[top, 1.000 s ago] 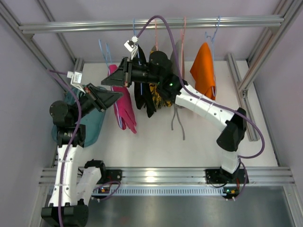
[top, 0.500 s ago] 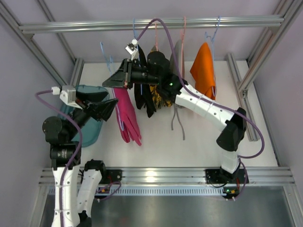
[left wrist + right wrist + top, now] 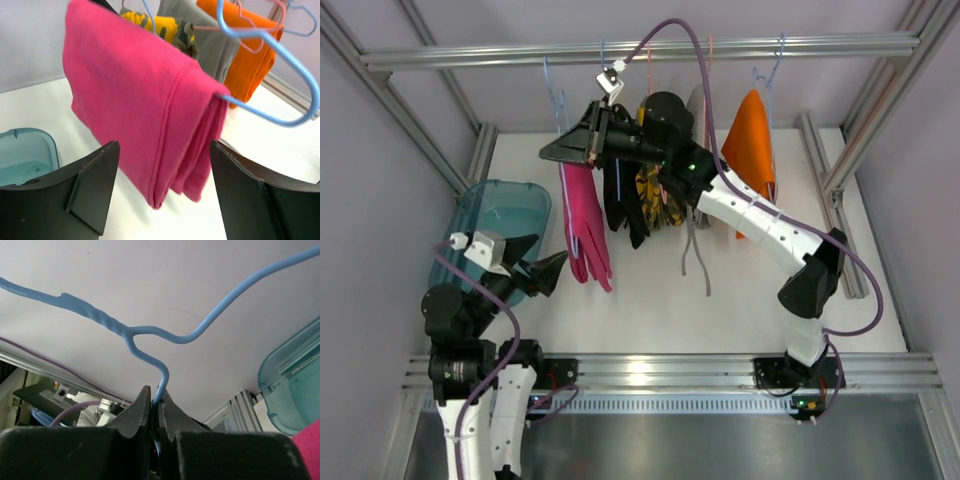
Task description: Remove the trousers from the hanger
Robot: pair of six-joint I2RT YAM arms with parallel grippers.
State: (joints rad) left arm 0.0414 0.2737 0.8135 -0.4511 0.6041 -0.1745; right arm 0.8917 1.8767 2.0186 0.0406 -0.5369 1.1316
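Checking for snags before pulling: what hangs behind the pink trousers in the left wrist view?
A yellow patterned garment, a grey garment and an orange garment. The pink trousers cover nearly all of the black pair there.

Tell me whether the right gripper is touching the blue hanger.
Touching. The right wrist view shows the right gripper shut on the blue hanger, its wire pinched between the fingers.

Bright, even, diffuse light throughout. Glare spots the silver aluminium front rail; the white tabletop carries only faint shadows. Near the left wrist lens, the thin light-blue wire hanger blurs.
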